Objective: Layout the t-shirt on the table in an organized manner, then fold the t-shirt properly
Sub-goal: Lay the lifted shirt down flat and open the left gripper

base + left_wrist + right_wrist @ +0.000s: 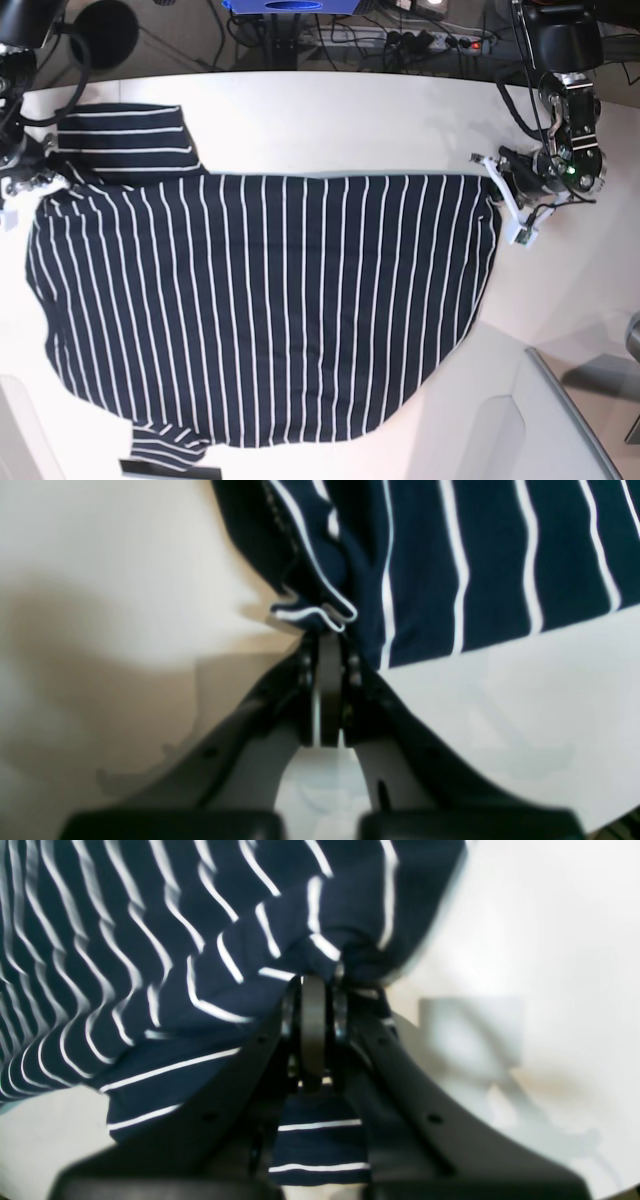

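Striped t-shirt [265, 305] stretched between two clenched grippers over the white table [400, 120].

The soft navy fabric with thin white stripes lies spread across the smooth matte tabletop, one sleeve folded up at the far left of the base view. The left gripper [327, 632] reaches in low from the base view's right, its jaws pinched on a bunched hem corner. The right gripper [314, 980], at the opposite side, is clamped on gathered, rippled cloth near the sleeve.
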